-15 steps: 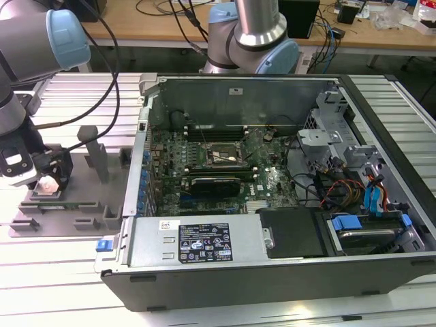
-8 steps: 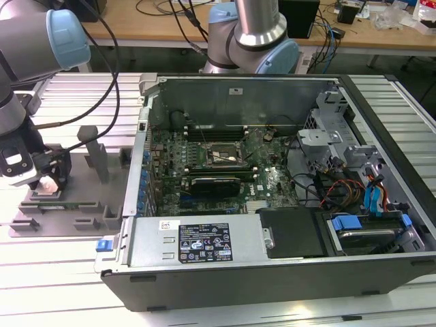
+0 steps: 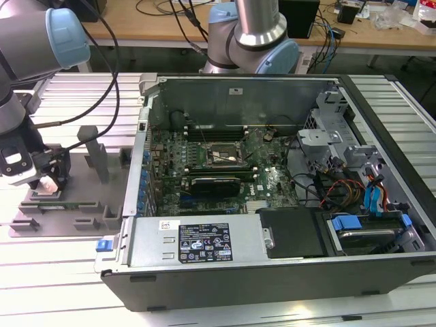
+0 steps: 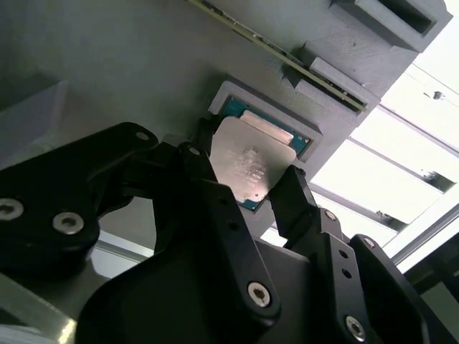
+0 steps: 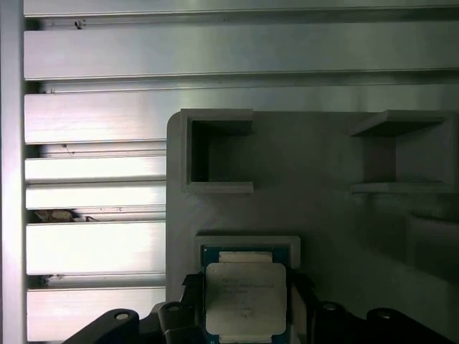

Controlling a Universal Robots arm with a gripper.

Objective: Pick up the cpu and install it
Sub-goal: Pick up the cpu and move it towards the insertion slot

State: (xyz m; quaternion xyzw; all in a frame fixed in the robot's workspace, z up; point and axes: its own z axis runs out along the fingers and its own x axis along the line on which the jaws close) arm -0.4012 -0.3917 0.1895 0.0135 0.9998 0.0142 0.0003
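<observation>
- step in hand: the pick-up; the install looks not yet begun.
- the cpu (image 4: pixel 247 161) lies flat, metal top up, in a square pocket of the grey fixture tray (image 5: pixel 323 215).
- the claw (image 4: pixel 247 183) sits over that pocket and appears to pinch the cpu by 2 opposite edges.
- the open computer case (image 3: pixel 272 252) stands beside the tray, on the exterior view's right.
- freeing the chip calls for a firm hold and a straight, level rise clear of the pocket walls.
</observation>
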